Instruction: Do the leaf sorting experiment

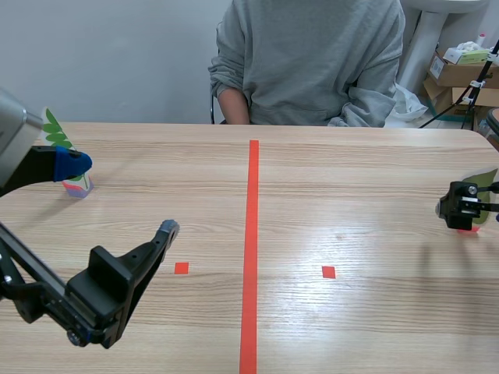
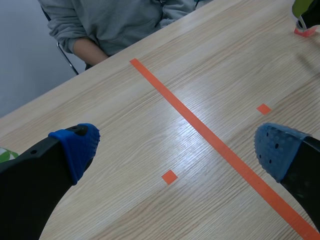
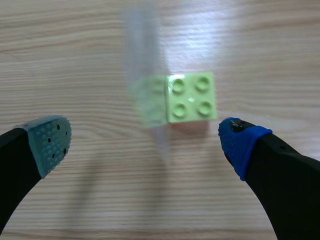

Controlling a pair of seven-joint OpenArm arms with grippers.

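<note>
so big picture first: the wooden counter [image 1: 351, 179] has an orange-red tape line [image 1: 251, 249] running down the middle, and a person [image 1: 312, 54] in a grey sweatshirt sits at the far side. the left claw [image 1: 121, 195] hangs above its half with the fingers spread wide and nothing between them. the right claw [image 3: 145, 135] is out near its own edge of the counter, also spread wide and not pinching anything. there's one leaf per side. a fern-like leaf [image 1: 54, 131] stands upright on a small block stand [image 1: 78, 185], just beyond the left claw's blue fingertip. on the other side a plain green leaf [image 1: 487, 179] stands right at the right claw. the part that matters imo is in the right wrist view: the light green brick [image 3: 192, 97] lies just ahead of the open fingers, studs up. it isn't centred in the gap, it sits over toward the blue-padded finger. the brick is square, so there's no long axis to line up with. a blurry upright thing rises from the side of it nearer the grey-green pad, and i'd guess that's the leaf, but it's too smeared to be sure. so the right arm is clearly the nearer one for this piece. my read is it needs a small shift toward the blue-pad side and forward before closing, otherwise one finger could catch the leaf instead of the brick.
</note>
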